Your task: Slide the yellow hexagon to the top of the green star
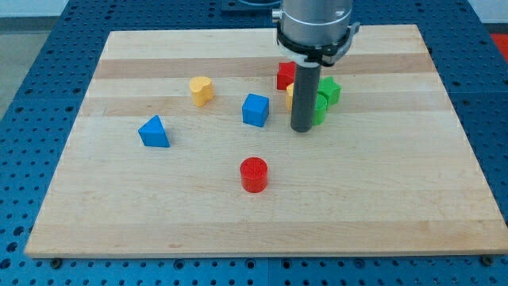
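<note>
Yellow hexagon (290,94) was seen largely hidden behind the rod, between the red block (285,75) and the green star (321,103); my tip (302,129) was planted on the wooden counter (159,206) just below that cluster; no pincer was fitted; a blue cube (255,110), yellow heart (202,90), blue triangle (154,132) and red cylinder (254,174) were spread leftward.

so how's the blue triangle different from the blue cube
Shape: the blue triangle is a wedge that narrows to a point at the top, while the blue cube is boxy with a flat top.
Place: the triangle sits alone toward the view's left, while the cube sits near the middle, just left of my tip.
They share the same blue colour, and both rest on the wooden board, untouched by the tip.
</note>
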You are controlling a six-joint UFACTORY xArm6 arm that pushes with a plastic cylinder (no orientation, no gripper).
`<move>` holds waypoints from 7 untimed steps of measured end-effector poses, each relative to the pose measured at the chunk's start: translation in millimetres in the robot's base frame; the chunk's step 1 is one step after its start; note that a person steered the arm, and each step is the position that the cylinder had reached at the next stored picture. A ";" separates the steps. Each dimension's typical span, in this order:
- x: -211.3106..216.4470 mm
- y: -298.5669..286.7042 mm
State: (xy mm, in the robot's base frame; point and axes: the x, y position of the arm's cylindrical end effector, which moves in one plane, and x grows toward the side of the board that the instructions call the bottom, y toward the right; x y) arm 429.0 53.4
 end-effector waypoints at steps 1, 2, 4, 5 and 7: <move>-8.6 -6.0; -9.9 -25.3; -27.2 -33.7; -21.1 -33.7; -12.4 -30.9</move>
State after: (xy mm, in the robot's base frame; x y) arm 416.6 22.5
